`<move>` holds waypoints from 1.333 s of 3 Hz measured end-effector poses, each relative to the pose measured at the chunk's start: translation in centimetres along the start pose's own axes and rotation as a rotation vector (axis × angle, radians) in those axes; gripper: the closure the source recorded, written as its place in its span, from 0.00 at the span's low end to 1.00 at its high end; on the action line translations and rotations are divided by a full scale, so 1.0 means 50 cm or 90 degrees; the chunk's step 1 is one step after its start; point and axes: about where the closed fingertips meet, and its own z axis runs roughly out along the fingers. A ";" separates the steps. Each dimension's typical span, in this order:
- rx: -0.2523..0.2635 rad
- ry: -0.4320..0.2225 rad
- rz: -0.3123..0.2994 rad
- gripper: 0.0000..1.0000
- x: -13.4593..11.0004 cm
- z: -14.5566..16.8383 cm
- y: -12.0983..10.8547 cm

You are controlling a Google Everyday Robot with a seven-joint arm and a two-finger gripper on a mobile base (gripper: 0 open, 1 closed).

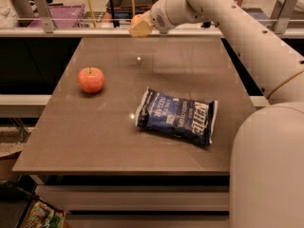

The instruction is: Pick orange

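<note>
My gripper (140, 25) hangs above the far edge of the brown table (85, 141), at the end of the white arm that reaches in from the right. Its tan fingers (141, 30) are shut on the orange (137, 18). Only a small orange patch of the fruit shows behind the fingers. The orange is held well clear of the tabletop.
A red apple with a stem (91, 79) sits on the left part of the table. A blue chip bag (176, 116) lies flat right of centre. A rail with a purple crate (57, 13) runs behind the table. My white base (270, 170) fills the right front.
</note>
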 end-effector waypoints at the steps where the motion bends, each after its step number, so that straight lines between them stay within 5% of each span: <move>1: 0.005 -0.002 -0.018 1.00 -0.020 -0.030 0.000; 4: 0.051 -0.012 -0.062 1.00 -0.075 -0.118 -0.015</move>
